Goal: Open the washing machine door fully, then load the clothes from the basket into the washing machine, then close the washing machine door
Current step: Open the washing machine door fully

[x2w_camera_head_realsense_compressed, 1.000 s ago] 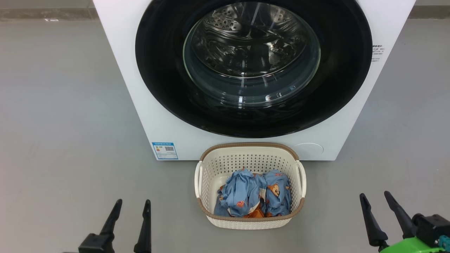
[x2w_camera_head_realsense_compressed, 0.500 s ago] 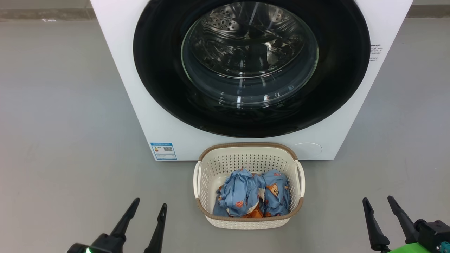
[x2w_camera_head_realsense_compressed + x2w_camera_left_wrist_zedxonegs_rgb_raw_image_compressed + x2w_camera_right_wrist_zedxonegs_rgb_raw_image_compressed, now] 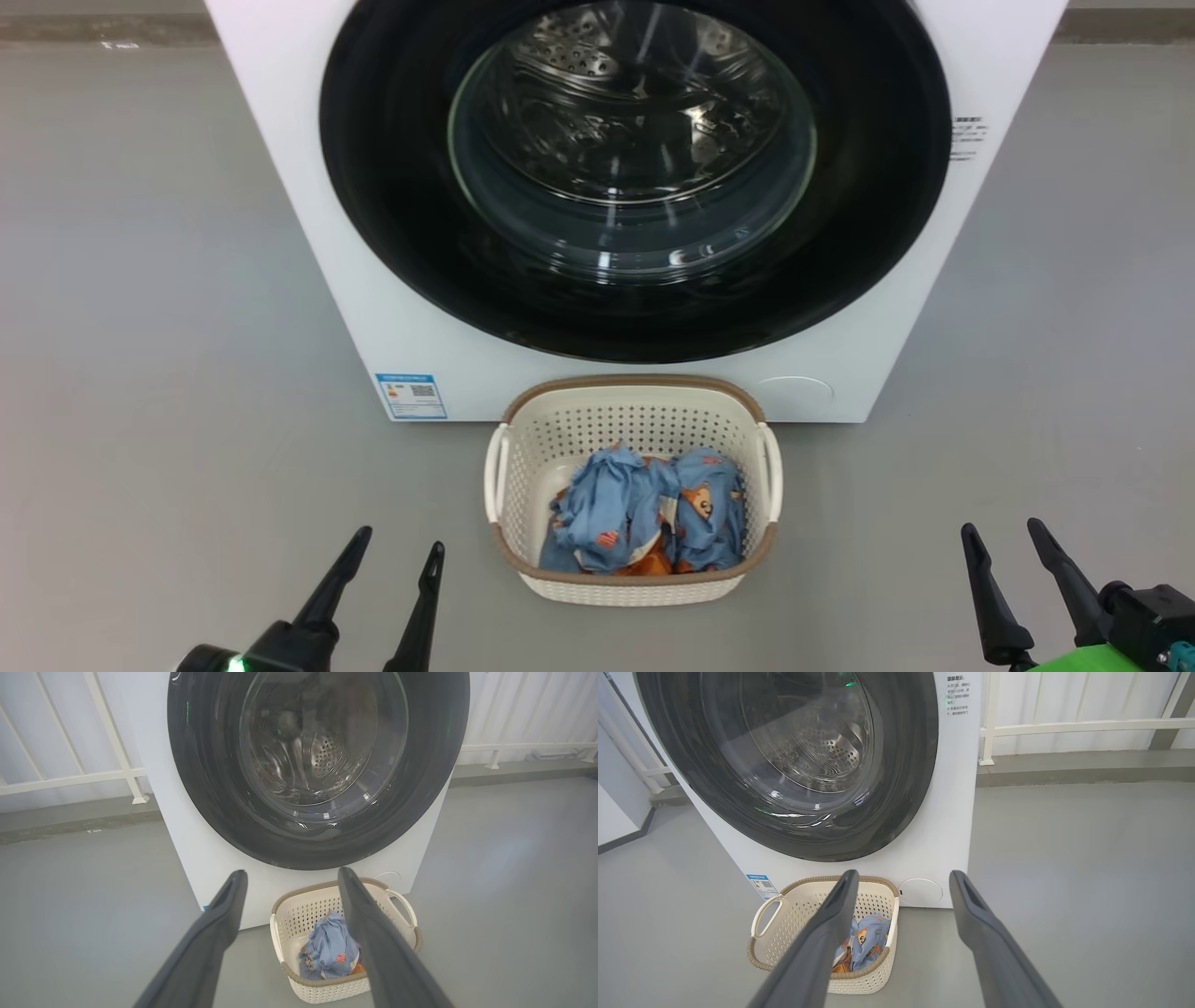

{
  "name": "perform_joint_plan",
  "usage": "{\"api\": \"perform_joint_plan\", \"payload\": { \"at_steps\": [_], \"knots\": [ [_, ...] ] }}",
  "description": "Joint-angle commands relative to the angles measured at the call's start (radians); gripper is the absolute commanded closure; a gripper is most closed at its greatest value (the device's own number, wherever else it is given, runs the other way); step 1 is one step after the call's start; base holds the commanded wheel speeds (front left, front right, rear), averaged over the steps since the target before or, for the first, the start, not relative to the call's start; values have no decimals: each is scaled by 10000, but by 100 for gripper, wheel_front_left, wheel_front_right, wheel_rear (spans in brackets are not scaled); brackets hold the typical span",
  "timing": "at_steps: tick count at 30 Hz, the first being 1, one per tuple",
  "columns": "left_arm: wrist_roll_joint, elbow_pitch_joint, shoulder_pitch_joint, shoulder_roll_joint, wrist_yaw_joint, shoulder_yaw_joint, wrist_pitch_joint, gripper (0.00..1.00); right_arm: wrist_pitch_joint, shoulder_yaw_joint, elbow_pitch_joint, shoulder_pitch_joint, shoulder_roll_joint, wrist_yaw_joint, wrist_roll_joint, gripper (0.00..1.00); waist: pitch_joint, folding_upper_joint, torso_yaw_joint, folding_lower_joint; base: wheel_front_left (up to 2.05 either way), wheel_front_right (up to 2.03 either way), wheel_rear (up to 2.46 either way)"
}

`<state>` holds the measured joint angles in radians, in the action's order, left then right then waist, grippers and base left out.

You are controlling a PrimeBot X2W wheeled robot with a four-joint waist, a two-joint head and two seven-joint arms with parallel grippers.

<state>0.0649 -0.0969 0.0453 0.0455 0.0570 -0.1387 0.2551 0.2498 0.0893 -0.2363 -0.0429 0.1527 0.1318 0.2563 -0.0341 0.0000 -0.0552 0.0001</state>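
The white washing machine [image 3: 308,243] stands straight ahead with its round black door [image 3: 392,215] shut against the front; the steel drum shows through the glass bowl [image 3: 630,140]. On the floor just before it sits the cream basket [image 3: 633,590] holding the light blue bear-print clothes [image 3: 644,509] with some orange cloth. My left gripper [image 3: 397,541] is open at the lower left, a little left of the basket. Over at the lower right my right gripper [image 3: 1001,530] is open too, well clear of the basket. Both wrist views show the door [image 3: 205,793] [image 3: 906,788] and the basket [image 3: 327,991] [image 3: 859,982] beyond spread fingers.
Grey floor [image 3: 140,327] surrounds the machine on both sides. A blue label [image 3: 411,396] and a small round cap [image 3: 794,392] sit low on the machine's front. A white railing [image 3: 70,779] [image 3: 1064,728] runs along the wall behind.
The head camera has shifted, so machine and basket slide left in the picture. My left gripper came in rightward toward the basket over the first half second; the right gripper moved too.
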Motion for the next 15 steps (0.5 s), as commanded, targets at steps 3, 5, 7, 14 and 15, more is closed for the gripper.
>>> {"api": "perform_joint_plan", "payload": {
  "at_steps": [3, 5, 7, 14, 15],
  "knots": [
    [-79, 246, -205, 47, -98, 310, 67, 0, 120, -184, 266, 100, 165, -11, -27, 0, -41, 0, -6, -1, 123, 123, -246],
    [-70, 270, -215, 47, -113, 308, 67, 0, 120, -187, 266, 122, 175, -11, -19, 0, -68, 0, -2, -1, 123, 123, -246],
    [-62, 294, -218, 47, -128, 302, 67, 0, 120, -190, 268, 137, 187, -11, -11, 0, -89, 0, 1, -1, 123, 123, -246],
    [-33, 298, -262, 47, -152, 269, 67, 0, 120, -213, 284, 164, 209, -11, -3, 0, -154, 0, 1, -1, 123, 123, -246],
    [-27, 305, -276, 47, -158, 267, 67, 0, 120, -213, 290, 174, 211, -11, -4, 0, -168, 0, 1, -1, 123, 123, -246]
  ]
}}
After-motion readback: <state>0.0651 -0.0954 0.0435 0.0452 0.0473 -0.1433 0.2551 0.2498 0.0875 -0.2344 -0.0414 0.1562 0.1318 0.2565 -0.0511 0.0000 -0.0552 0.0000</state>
